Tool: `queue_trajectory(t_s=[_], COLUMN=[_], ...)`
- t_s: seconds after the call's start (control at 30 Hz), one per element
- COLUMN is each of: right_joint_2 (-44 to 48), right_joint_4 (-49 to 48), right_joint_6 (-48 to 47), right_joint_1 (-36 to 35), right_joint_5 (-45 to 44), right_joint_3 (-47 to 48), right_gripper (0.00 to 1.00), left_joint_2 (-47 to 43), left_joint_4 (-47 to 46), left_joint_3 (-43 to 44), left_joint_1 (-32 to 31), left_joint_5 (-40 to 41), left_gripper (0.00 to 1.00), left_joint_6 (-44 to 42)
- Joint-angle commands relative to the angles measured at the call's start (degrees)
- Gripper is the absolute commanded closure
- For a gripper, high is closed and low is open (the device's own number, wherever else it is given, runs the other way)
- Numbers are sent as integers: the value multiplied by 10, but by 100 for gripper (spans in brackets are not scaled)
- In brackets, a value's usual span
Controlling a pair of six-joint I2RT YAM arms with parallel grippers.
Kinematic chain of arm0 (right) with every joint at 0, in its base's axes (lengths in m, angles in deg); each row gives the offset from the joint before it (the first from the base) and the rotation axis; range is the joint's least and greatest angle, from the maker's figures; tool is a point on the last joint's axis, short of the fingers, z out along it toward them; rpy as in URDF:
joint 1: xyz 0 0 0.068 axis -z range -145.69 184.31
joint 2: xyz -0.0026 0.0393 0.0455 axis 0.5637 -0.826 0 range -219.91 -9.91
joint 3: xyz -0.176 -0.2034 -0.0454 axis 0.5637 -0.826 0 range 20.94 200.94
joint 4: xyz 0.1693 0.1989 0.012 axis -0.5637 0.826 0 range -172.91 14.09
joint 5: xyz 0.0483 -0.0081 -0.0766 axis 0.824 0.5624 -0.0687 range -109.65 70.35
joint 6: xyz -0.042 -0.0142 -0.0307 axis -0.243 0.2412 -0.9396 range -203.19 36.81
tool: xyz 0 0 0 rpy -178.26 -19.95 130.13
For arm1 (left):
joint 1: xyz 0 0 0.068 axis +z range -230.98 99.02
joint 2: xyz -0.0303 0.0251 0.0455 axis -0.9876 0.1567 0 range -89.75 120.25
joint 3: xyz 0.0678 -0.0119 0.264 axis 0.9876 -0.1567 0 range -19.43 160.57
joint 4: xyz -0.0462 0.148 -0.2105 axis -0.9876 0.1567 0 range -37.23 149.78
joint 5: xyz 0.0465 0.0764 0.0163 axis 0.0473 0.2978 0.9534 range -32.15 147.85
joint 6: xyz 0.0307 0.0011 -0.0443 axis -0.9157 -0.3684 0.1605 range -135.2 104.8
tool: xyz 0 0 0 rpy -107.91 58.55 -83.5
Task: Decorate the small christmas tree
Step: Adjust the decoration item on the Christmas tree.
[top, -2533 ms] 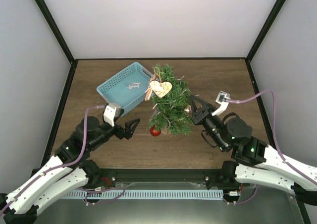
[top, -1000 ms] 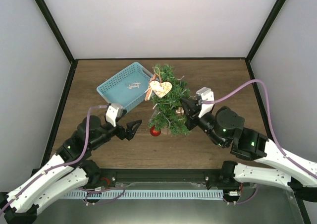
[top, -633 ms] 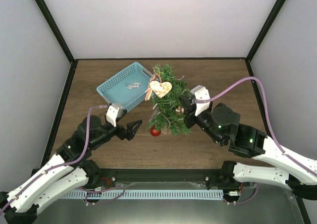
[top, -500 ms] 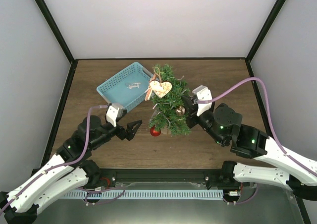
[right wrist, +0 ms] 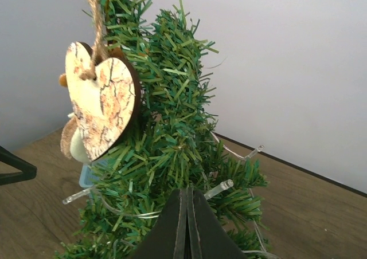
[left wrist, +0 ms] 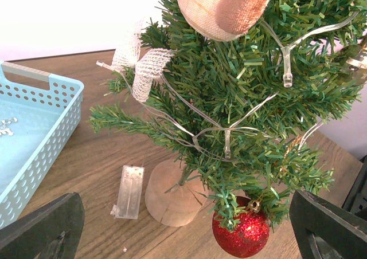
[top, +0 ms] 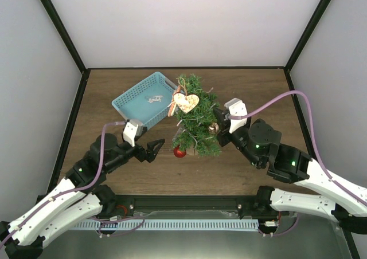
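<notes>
Shows the small christmas tree (top: 195,118) upright at the middle of the surface (top: 258,90), just right of a blue basket (top: 129,101), a wooden heart (top: 186,102) near its top and a red ball (top: 179,152) low on its near left side. Finds the left gripper (top: 157,150) spread wide just left of that ball, and the right gripper (top: 217,121) pressed shut at the branches on the tree's right side.

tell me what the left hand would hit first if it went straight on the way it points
Probably the green branches of the small christmas tree: the open left hand points well above the tree's foot. The brown pot base sits below; depth is unclear.
</notes>
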Motion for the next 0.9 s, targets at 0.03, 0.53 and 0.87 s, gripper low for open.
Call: queue_trajectory(t_s=[0.03, 0.53, 0.87], right_joint_2=[-6, 16, 42], right_joint_4=[-17, 17, 26], right_joint_6=[-19, -15, -25], right_joint_1=[13, 14, 15], right_joint_5=[8, 92, 180], right_joint_3=[-3, 35, 50], right_gripper=[99, 99, 99], left_joint_2=[0, 106, 201], left_joint_4=[-19, -127, -208], left_joint_3=[-7, 113, 197], left_joint_1=[-2, -2, -1], left_joint_5=[-10, -157, -321], left_gripper=[1, 33, 65], left_joint_6=[-9, -9, -23])
